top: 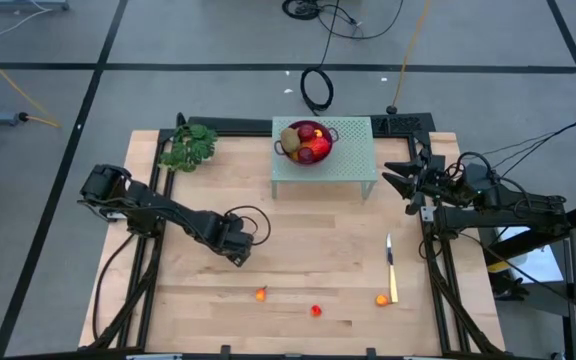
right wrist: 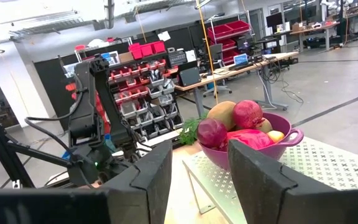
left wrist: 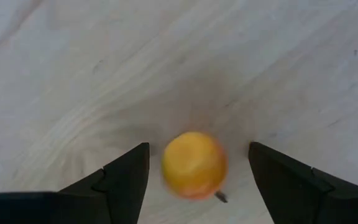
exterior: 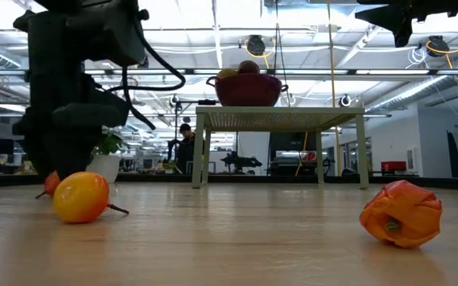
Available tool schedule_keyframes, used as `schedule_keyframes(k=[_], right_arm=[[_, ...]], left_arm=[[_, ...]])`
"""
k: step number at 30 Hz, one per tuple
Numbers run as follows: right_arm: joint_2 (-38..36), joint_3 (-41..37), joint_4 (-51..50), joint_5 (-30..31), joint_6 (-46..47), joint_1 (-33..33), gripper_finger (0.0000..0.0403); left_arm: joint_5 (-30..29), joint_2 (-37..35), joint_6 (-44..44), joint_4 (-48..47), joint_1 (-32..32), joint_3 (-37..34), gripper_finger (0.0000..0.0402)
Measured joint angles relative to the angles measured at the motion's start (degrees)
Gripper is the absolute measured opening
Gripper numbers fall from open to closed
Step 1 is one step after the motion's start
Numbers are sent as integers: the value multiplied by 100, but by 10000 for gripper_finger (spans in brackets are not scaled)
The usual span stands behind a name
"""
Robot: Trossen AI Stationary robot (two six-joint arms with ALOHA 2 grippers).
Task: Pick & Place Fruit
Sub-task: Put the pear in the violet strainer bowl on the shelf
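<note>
On the table front: three small fruits are left lying in a loose row, one just beside the knife.
Done: several fruits are piled in the red bowl on the small stand.
Left gripper: jaws are spread wide around the small orange fruit, untouched.
Fruit axis: nearly round; its stem sticks out sideways along the table.
Right gripper: parked beside the stand, part open, nothing held.
</note>
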Motion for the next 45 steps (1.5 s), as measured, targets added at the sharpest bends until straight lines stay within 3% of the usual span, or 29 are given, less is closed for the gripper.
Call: schedule_keyframes(k=[5,45], right_arm=[[0,0,2,0,0,2,151],[0,0,2,22,151,2,151]], left_arm=[[-47,0,222,398,-2,0,273],[408,0,76,110,-107,142,273]])
